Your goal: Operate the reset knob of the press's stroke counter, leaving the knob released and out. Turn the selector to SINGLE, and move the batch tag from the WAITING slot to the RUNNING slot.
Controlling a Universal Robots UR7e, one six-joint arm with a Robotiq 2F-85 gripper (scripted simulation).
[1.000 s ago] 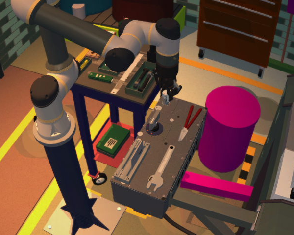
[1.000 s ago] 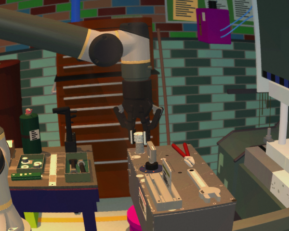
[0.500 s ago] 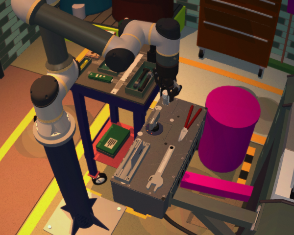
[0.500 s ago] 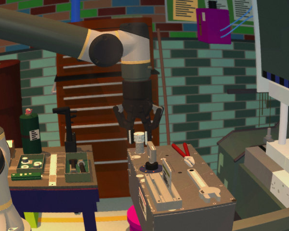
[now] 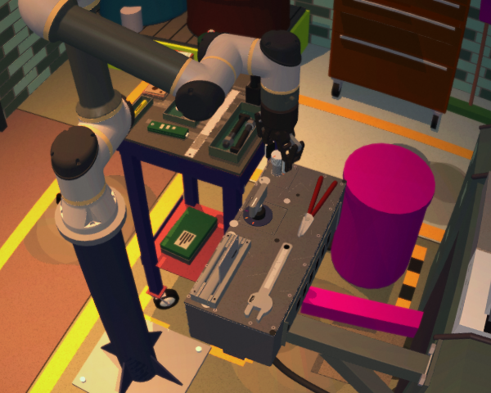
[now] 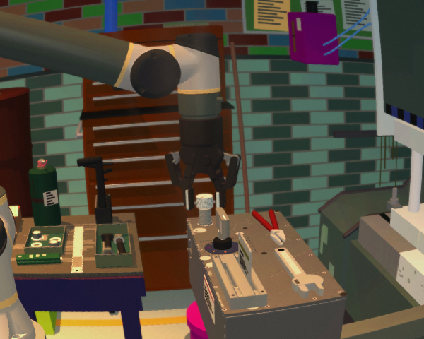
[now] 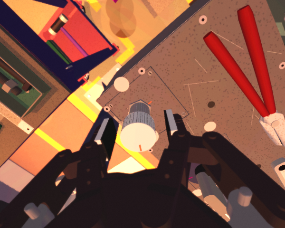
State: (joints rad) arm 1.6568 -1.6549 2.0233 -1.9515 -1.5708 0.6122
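Observation:
The reset knob (image 7: 137, 133) (image 6: 204, 207) (image 5: 276, 162), a knurled white cylinder with an orange mark on its cap, stands out from the far corner of the grey panel box. My gripper (image 7: 137, 122) (image 6: 204, 199) (image 5: 285, 157) hangs straight over it, open and holding nothing, a finger on either side of the knob. Nearer the front sits the selector (image 6: 222, 233) (image 5: 257, 203), a grey lever on a dark round dial. The batch tag (image 6: 244, 255) stands on edge in the slotted rail (image 5: 221, 270) at the box's near left.
A magenta drum (image 5: 381, 213) stands right of the box, with a magenta bar (image 5: 361, 311) on the floor. Red-handled pliers (image 5: 315, 203) (image 7: 255, 73) and a wrench (image 5: 268, 281) lie on the box top. A blue-legged side table (image 5: 195, 135) with trays stands close to the left.

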